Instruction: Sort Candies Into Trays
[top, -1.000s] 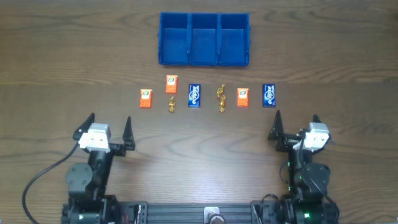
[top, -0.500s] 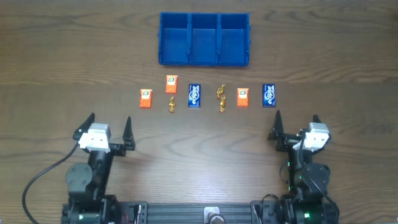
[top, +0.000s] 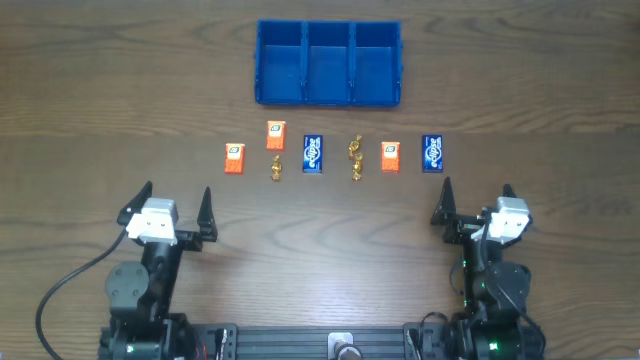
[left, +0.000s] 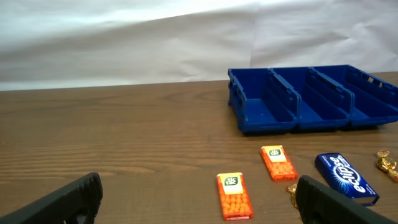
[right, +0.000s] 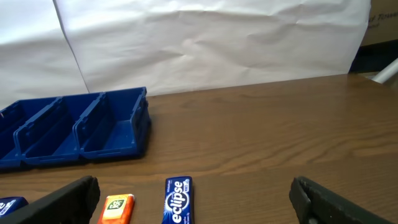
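A blue tray (top: 328, 62) with three compartments, all bare, stands at the far middle of the table. In a row nearer me lie three orange candy boxes (top: 234, 158) (top: 275, 135) (top: 390, 156), two blue gum packs (top: 313, 153) (top: 432, 153) and gold-wrapped candies (top: 276, 167) (top: 355, 150) (top: 357, 171). My left gripper (top: 174, 208) is open near the front left, short of the row. My right gripper (top: 475, 203) is open near the front right. The left wrist view has the tray (left: 298, 99), orange boxes (left: 234, 195) (left: 277, 162) and a blue pack (left: 346, 178).
The wooden table (top: 100, 120) has free room on both sides of the candy row and between the row and the arms. A white sheet (right: 211, 43) hangs behind the table's far edge. The right wrist view holds the tray (right: 74, 127) and a blue pack (right: 176, 199).
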